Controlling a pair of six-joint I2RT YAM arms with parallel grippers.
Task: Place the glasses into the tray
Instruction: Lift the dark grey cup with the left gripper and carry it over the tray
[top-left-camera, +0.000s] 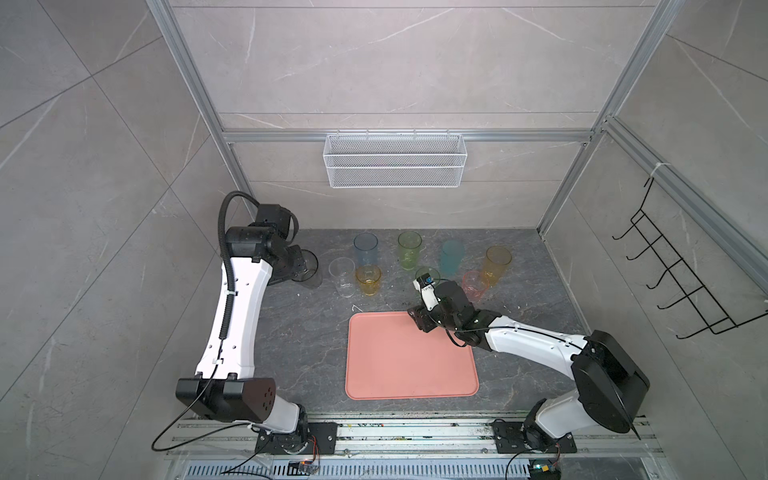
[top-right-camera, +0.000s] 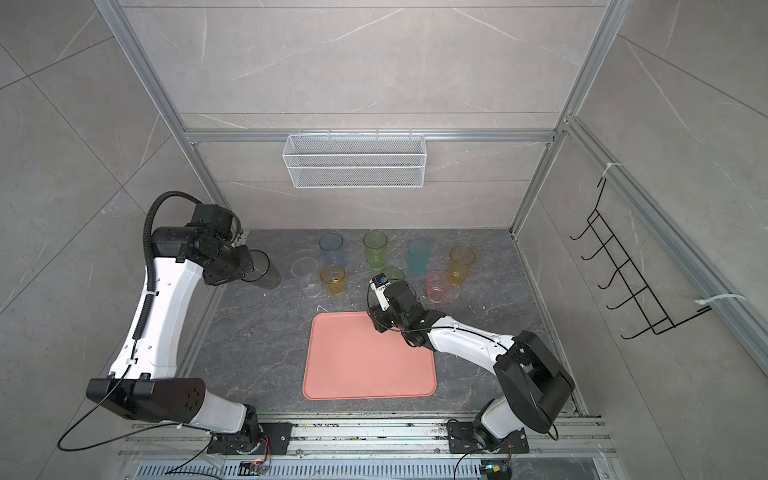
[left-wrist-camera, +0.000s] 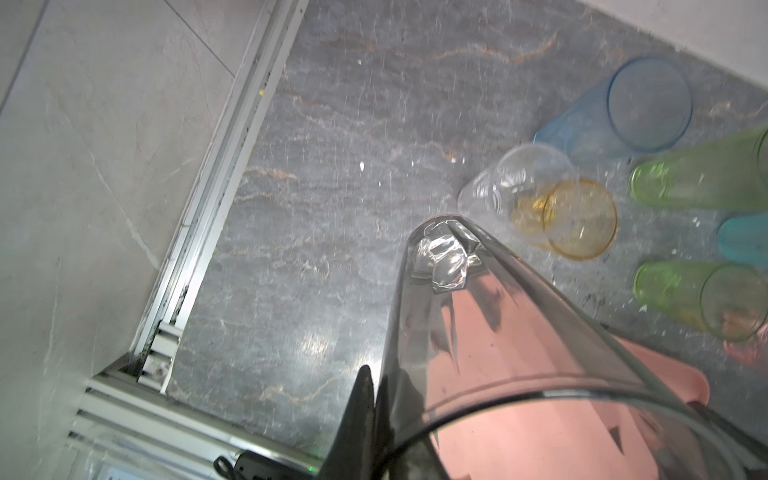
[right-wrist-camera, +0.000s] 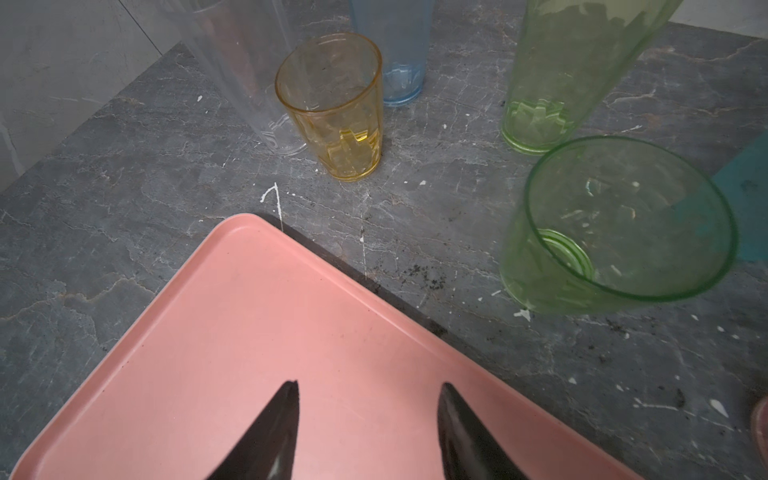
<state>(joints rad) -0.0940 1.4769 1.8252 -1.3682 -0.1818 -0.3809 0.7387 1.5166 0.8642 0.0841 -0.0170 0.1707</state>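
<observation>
My left gripper (left-wrist-camera: 371, 409) is shut around the smoky grey glass (left-wrist-camera: 478, 332), one finger on each outer side, at the far left (top-left-camera: 309, 272). The other glasses stand behind the tray: blue (top-left-camera: 365, 248), clear (top-left-camera: 341, 277), short orange (top-left-camera: 368, 281), yellow-green (top-left-camera: 409, 249), teal (top-left-camera: 453, 257), tall amber (top-left-camera: 496, 265), pink (top-left-camera: 473, 286), and short green (right-wrist-camera: 623, 232), partly hidden by my right wrist in both top views. The salmon-pink tray (top-left-camera: 399, 365) holds nothing. My right gripper (right-wrist-camera: 369, 387) is open and empty above the middle of the tray's back edge.
A white wire basket (top-left-camera: 395, 160) hangs on the back wall. A black hook rack (top-left-camera: 681, 282) is on the right wall. Aluminium frame rails (left-wrist-camera: 232, 166) border the dark stone table on the left and at the front.
</observation>
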